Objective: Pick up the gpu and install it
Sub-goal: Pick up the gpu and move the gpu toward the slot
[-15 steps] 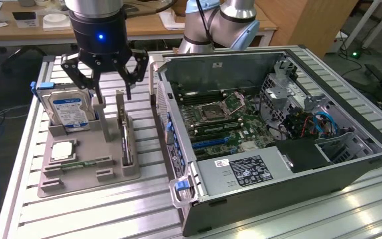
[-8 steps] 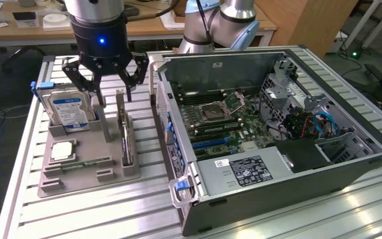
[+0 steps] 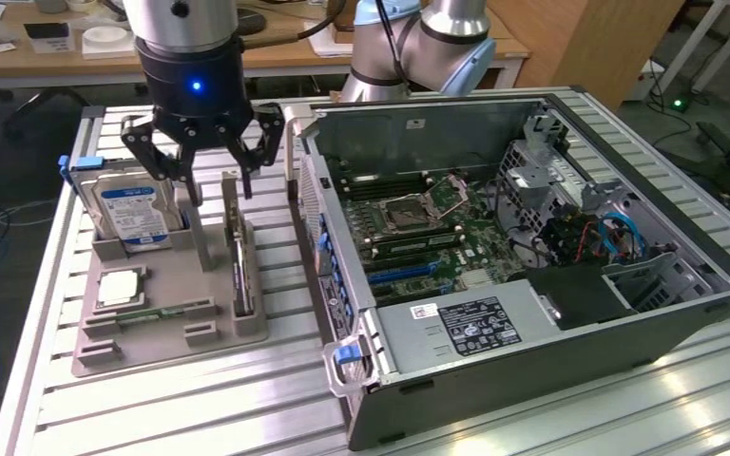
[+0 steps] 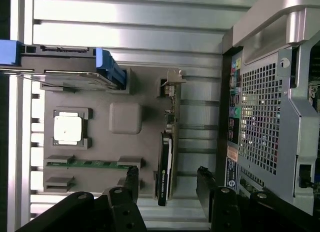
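Gripper: your gripper (image 3: 220, 193) (image 4: 167, 178) hangs over the gpu in the grey holder tray (image 3: 201, 275) (image 4: 145, 91), with its jaws spread wide and nothing between them in its grasp.

Fingers: in the wrist view you see one dark finger (image 4: 131, 182) on either side of the card, with clear space between each finger and the card.

Gpu: the gpu (image 3: 236, 255) (image 4: 165, 167) stands on its long edge in a slot along the tray's edge nearest the computer case (image 3: 669, 328) (image 4: 260, 111). Its metal bracket is at the tray's far end, beyond your gripper.

Hard drive: the hard drive (image 3: 137, 214) (image 4: 65, 74), with its blue-and-white label, stands upright at the tray's far corner away from the case, well away from both fingers.

Processor: the square chip (image 3: 122, 285) (image 4: 67, 129) lies flat in its pocket along the tray's outer edge.

Memory stick: the green memory stick (image 3: 156, 313) (image 4: 92, 163) lies in a slot near the tray's near edge.

Case: you have it lying on its side, open, beside the tray. The motherboard (image 3: 416, 228) faces up inside.

Table: the tray and the case both rest on the slatted metal table (image 3: 149, 408) (image 4: 125, 11).
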Available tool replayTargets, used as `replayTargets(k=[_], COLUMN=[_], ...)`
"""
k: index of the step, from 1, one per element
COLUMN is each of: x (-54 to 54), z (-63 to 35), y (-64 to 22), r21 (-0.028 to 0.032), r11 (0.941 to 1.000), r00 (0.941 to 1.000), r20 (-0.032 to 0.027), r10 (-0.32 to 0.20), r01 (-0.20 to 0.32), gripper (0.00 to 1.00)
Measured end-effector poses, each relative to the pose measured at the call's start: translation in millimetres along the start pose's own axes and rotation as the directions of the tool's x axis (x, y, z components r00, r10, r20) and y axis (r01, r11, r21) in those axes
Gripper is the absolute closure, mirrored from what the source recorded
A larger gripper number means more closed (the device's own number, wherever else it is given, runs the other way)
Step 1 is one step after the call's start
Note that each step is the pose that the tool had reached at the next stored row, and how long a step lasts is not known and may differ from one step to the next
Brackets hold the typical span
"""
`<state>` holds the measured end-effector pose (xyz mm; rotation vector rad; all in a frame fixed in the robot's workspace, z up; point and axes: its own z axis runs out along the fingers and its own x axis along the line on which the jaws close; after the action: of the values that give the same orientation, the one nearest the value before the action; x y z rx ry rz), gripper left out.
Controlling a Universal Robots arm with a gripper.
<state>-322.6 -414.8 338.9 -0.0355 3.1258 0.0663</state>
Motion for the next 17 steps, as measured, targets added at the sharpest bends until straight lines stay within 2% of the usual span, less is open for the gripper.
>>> replayTargets(k=[17], x=[-0.3], z=[5.9], y=[-0.8], r21=[-0.0001], r11=[1.0], r00=[1.0], r20=[0.0001], r10=[0.0], r01=[0.0], gripper=[0.41])
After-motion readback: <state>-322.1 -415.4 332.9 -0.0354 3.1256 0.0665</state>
